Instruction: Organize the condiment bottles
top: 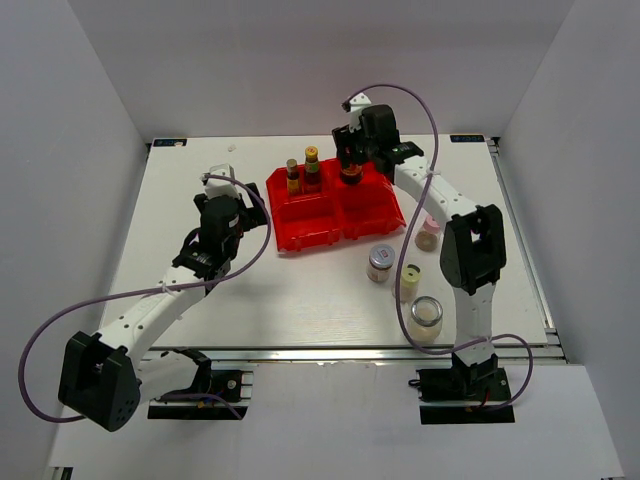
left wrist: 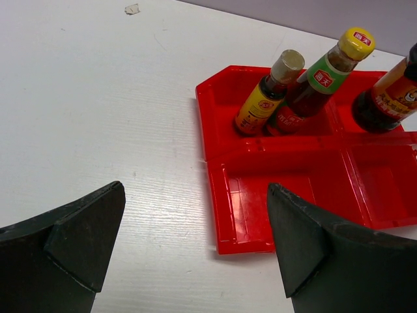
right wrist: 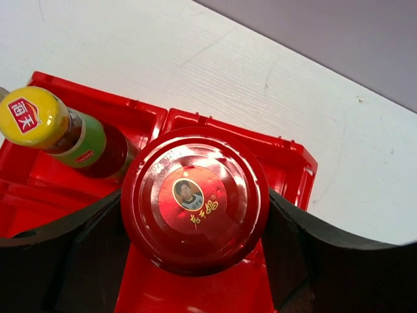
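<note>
My right gripper [top: 350,163] is shut on the red-lidded dark jar [top: 351,177], holding it in or just over the back right compartment of the red tray [top: 300,238]. In the right wrist view the red lid [right wrist: 195,199] fills the space between my fingers [right wrist: 306,254]. Two slim dark sauce bottles [top: 292,176] [top: 312,166] stand in the back left compartment, and they also show in the left wrist view [left wrist: 260,101] [left wrist: 313,88]. My left gripper [left wrist: 195,241] is open and empty, high over the table left of the tray [left wrist: 228,215].
Several bottles stand on the table right of and in front of the tray: a pink-capped shaker [top: 428,235], a silver-lidded jar [top: 380,263], a cream-capped shaker [top: 410,282] and a glass jar [top: 427,315]. Both front tray compartments hold nothing.
</note>
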Robot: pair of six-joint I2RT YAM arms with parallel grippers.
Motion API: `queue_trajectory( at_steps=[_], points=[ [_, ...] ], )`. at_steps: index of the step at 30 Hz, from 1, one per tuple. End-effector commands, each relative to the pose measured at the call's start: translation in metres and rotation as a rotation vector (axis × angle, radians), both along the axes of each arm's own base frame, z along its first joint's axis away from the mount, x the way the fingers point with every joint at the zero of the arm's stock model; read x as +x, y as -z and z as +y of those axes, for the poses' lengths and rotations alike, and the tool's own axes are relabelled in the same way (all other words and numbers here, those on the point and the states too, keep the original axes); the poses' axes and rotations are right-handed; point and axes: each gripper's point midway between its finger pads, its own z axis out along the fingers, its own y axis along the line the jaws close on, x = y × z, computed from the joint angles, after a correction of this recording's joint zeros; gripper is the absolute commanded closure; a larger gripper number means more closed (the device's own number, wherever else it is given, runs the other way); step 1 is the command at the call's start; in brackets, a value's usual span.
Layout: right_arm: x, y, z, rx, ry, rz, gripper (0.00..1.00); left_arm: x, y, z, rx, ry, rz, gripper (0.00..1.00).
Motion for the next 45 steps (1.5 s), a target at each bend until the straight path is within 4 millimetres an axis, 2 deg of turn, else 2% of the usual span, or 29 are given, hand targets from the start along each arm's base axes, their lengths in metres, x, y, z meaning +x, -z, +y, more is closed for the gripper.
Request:
queue_trajectory(
  at_steps=[1,3,4,5,8,15,19,22,23,24,26,30,33,37,39,40,42,43,44,45],
  points=[
    [0.021,-0.067,0.022,0.13,-0.07,-0.22,1.0,0.001,-0.003,0.003,-0.001,-0.012,-0.017,0.02],
    [0.025,-0.054,0.025,0.112,-0.083,-0.218,1.0,0.002,-0.003,0.003,-0.002,-0.009,-0.018,0.02],
    [0.03,-0.057,0.026,0.114,-0.088,-0.253,1.0,0.002,-0.002,0.003,0.0,-0.011,-0.015,0.02],
    [0.032,-0.045,0.027,0.1,-0.09,-0.245,1.0,0.002,-0.002,0.003,0.0,-0.011,-0.015,0.02],
    [0.038,-0.029,0.026,0.083,-0.086,-0.241,1.0,0.003,-0.002,0.003,0.001,-0.012,-0.017,0.02],
    [0.035,-0.003,0.035,0.101,-0.112,-0.19,0.98,0.006,0.001,0.001,0.007,-0.011,-0.007,0.02],
    [0.032,0.009,0.037,0.114,-0.126,-0.162,0.9,0.007,0.003,0.001,0.01,-0.011,0.0,0.02],
    [0.029,0.02,0.039,0.119,-0.128,-0.13,0.78,0.007,0.004,0.0,0.011,-0.01,0.001,0.02],
    [0.029,0.021,0.037,0.118,-0.123,-0.127,0.62,0.007,0.004,0.0,0.01,-0.01,0.003,0.02],
    [0.029,0.022,0.035,0.115,-0.109,-0.12,0.53,0.007,0.003,0.0,0.009,-0.01,0.001,0.02],
    [0.029,0.017,0.033,0.112,-0.1,-0.126,0.35,0.007,0.003,0.0,0.006,-0.008,0.0,0.02],
    [0.029,0.002,0.023,0.097,-0.055,-0.155,0.11,0.006,0.003,-0.001,0.004,-0.002,0.0,0.02],
    [0.027,-0.015,0.014,0.089,-0.019,-0.181,0.11,0.007,0.003,-0.001,0.004,-0.002,0.0,0.02],
    [0.017,-0.047,0.008,0.106,-0.013,-0.221,0.11,0.006,0.003,-0.003,-0.001,0.01,0.001,0.02],
    [0.014,-0.053,0.001,0.102,0.013,-0.221,0.11,0.006,0.003,-0.005,-0.004,0.018,0.001,0.02],
    [0.009,-0.068,-0.003,0.112,0.024,-0.238,0.11,0.006,0.003,-0.005,-0.004,0.021,0.003,0.02],
    [-0.001,-0.069,-0.013,0.112,0.063,-0.218,0.11,0.006,0.003,-0.005,-0.005,0.021,0.004,0.02],
    [-0.013,-0.08,-0.021,0.121,0.084,-0.206,0.11,0.006,0.004,-0.006,-0.002,0.021,0.009,0.02],
    [-0.021,-0.08,-0.026,0.127,0.098,-0.185,0.11,0.005,0.005,-0.005,-0.002,0.019,0.015,0.02],
    [-0.036,-0.057,-0.033,0.128,0.128,-0.108,0.11,0.005,0.005,-0.005,-0.003,0.017,0.015,0.02]
  ],
)
